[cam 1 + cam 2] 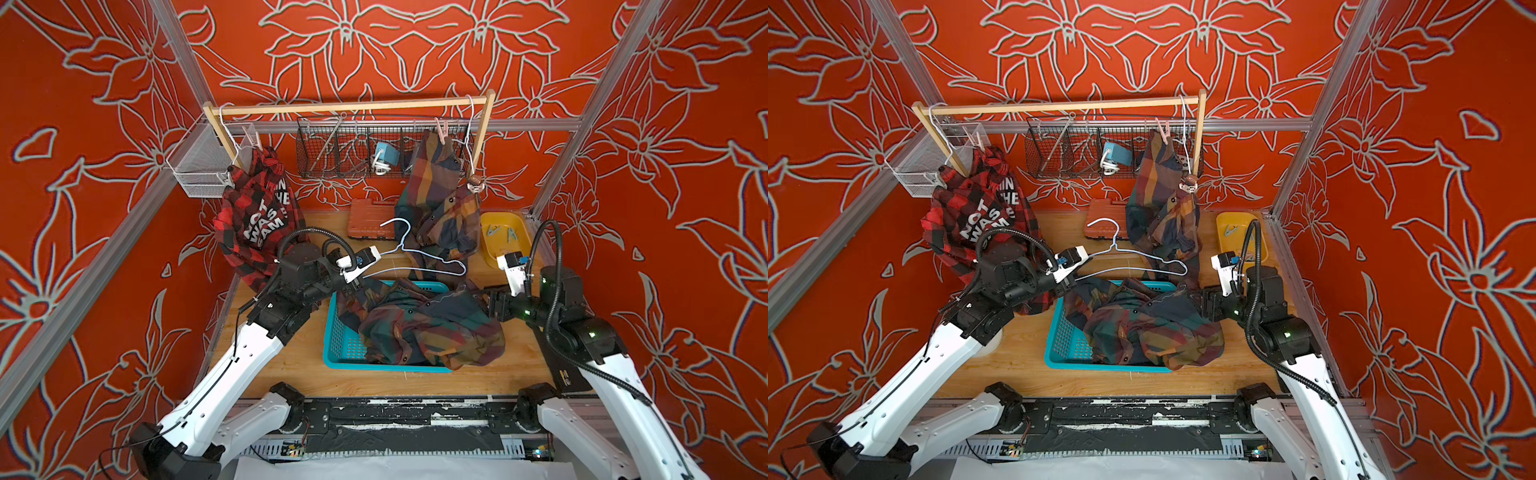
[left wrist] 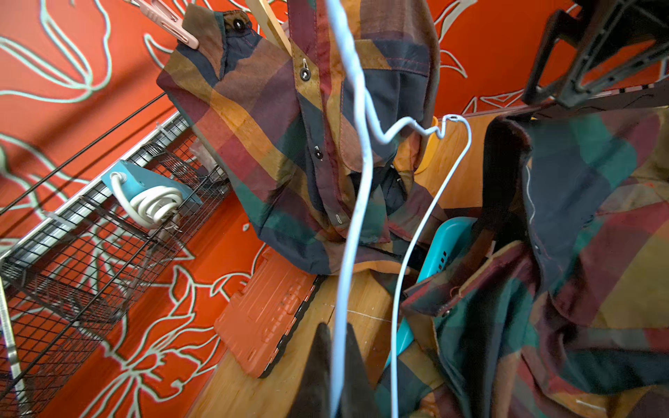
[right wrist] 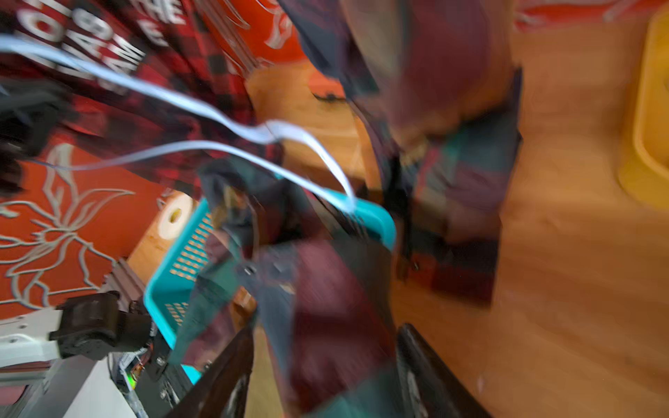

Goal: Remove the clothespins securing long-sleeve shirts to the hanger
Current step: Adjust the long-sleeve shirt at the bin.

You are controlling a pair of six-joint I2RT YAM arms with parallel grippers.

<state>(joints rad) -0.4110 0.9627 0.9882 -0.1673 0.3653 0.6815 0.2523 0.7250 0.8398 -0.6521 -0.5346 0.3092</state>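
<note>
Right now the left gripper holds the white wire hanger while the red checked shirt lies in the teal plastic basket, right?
No: both top views show a dark plaid shirt in the teal plastic basket; the red checked shirt hangs.

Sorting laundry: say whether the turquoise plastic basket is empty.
Not empty: a dark plaid shirt fills the turquoise plastic basket, overhanging its rim.

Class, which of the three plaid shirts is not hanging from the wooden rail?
The dark plaid shirt heaped in the teal basket. The red-and-black lettered shirt and the other dark plaid shirt both hang from the rail.
</note>
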